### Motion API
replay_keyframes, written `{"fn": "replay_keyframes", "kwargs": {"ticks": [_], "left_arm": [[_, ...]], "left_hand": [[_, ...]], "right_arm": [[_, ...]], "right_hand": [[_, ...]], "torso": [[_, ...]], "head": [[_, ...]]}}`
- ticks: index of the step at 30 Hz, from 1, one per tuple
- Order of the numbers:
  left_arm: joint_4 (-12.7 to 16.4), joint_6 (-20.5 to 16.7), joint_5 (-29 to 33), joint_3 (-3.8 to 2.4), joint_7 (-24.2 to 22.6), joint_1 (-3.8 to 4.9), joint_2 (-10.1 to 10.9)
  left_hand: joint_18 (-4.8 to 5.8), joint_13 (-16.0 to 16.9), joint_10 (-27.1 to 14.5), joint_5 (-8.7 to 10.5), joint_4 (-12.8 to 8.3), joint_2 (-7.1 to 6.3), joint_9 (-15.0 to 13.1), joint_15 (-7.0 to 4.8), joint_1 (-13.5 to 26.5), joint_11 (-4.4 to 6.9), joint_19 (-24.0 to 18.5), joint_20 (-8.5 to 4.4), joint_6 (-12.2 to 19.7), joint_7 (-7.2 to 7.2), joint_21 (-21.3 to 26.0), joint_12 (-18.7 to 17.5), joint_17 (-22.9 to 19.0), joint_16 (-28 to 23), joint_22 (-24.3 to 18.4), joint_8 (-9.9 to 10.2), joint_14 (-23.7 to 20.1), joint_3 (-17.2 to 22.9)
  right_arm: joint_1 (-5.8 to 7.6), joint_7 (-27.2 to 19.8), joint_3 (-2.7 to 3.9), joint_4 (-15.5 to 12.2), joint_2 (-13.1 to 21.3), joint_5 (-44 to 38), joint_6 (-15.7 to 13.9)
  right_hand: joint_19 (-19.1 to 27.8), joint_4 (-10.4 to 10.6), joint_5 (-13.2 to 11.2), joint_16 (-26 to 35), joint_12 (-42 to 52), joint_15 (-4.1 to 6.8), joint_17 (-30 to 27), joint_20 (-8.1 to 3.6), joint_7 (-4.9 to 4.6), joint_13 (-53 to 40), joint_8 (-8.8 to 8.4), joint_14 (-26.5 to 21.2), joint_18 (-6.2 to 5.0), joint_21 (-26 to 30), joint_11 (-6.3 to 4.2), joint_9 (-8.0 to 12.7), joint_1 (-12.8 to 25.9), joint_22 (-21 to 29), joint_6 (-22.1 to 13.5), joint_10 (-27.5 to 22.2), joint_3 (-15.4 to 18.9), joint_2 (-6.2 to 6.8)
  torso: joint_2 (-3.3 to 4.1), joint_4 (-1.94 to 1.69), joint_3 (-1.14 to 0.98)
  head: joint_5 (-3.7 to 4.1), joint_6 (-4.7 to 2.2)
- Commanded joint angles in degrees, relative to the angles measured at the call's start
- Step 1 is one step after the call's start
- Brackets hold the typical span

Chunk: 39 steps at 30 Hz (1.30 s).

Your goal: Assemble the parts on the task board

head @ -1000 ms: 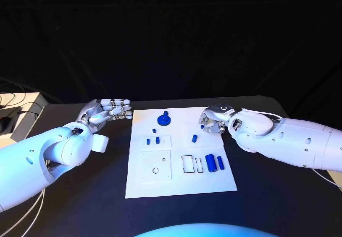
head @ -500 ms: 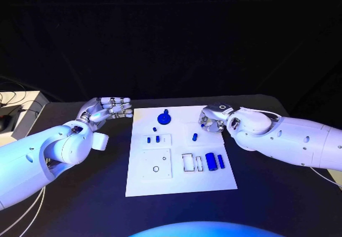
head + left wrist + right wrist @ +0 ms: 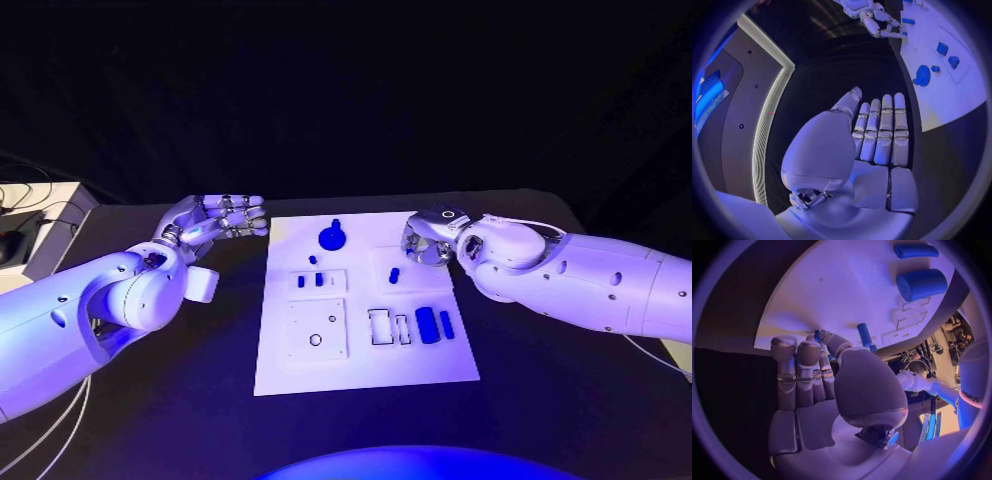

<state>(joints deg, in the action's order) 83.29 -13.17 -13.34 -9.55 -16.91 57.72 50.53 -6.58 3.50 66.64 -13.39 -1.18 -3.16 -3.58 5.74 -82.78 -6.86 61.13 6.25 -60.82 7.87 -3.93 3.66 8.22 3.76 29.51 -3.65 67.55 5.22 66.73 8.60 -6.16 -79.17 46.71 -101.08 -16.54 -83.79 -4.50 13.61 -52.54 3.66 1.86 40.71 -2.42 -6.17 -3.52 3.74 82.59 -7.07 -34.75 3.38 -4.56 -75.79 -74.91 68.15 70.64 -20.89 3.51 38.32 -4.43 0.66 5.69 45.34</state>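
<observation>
The task board (image 3: 361,350) lies mid-worktop (image 3: 577,420), long axis running away from the robot, blue parts (image 3: 428,323) lying on it. The right hand (image 3: 427,240) hovers over its far right edge; the right wrist view shows its fingers (image 3: 798,370) curled, pinching a small blue part (image 3: 818,335). The left hand (image 3: 216,222) hangs beside the board, fingers (image 3: 882,130) straight, apart, empty.

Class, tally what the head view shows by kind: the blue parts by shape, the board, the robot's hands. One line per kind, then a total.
Round blue part: 1
Small blue pegs: 5
Blue cylinders: 2
Board: 1
Hands (left hand, right hand): 2
Total: 11
</observation>
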Motion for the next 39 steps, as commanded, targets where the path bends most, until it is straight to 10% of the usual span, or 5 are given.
{"fn": "replay_keyframes", "kwargs": {"ticks": [1, 20, 39], "left_arm": [[0.2, 0.1, -0.3, -0.06, -0.3, -0.02, 0.1], [0.4, -0.2, -0.4, -0.10, -0.2, -0.02, 0.2], [-0.1, -0.3, -0.4, -0.12, -0.4, -0.02, 0.1]], "left_hand": [[0.94, 0.0, -0.3, 0.16, -0.3, 0.06, 0.0, -0.06, -0.4, -0.01, 0.0, 0.12, -0.2, 0.41, -0.3, -0.1, 0.1, 0.3, 0.0, 0.0, -0.4, 0.0], [0.98, 0.0, -0.4, 0.15, -0.4, -0.04, 0.0, -0.03, -0.3, -0.07, 0.0, 0.11, 0.0, 0.57, -0.4, -0.1, 0.1, 0.3, -0.2, 0.0, -0.4, 0.1], [0.99, 0.0, -0.4, 0.15, -0.5, -0.01, 0.0, -0.03, -0.3, -0.07, 0.0, 0.10, 0.1, 0.62, -0.4, 0.0, 0.1, 0.3, -0.4, 0.0, -0.4, 0.3]], "right_arm": [[-0.30, 0.1, -0.20, -0.1, -0.4, -0.7, 2.6], [-0.59, 1.1, -0.41, 0.2, -0.8, -1.8, 5.0], [-0.72, 0.4, -0.35, -1.3, 0.1, -0.7, -3.7]], "right_hand": [[-3.0, -0.5, 0.0, -0.4, -0.2, 0.19, -0.1, -0.33, 0.10, 0.0, -0.03, -0.4, -0.57, -0.6, -0.04, -0.2, -0.1, -4.8, 0.6, 0.6, -0.1, -0.81], [-2.8, -2.2, 0.1, -0.5, -0.2, 0.01, -0.6, -0.06, -0.10, 0.0, -0.08, -0.5, -0.68, -1.3, 0.07, -0.1, -0.1, -4.9, 0.6, 0.3, -0.2, -0.29], [-2.7, -4.4, 0.0, -1.3, -0.3, 0.66, -0.7, -0.86, 0.26, 0.0, -0.04, -0.6, 0.41, -7.9, -0.69, -0.8, -0.6, -5.9, 2.5, 2.8, -1.5, -1.98]], "torso": [[-0.02, 0.02, 0.00], [-0.06, 0.04, 0.01], [-0.11, 0.08, 0.00]], "head": [[-0.04, 0.17], [-0.03, 0.38], [-0.14, 0.40]]}}
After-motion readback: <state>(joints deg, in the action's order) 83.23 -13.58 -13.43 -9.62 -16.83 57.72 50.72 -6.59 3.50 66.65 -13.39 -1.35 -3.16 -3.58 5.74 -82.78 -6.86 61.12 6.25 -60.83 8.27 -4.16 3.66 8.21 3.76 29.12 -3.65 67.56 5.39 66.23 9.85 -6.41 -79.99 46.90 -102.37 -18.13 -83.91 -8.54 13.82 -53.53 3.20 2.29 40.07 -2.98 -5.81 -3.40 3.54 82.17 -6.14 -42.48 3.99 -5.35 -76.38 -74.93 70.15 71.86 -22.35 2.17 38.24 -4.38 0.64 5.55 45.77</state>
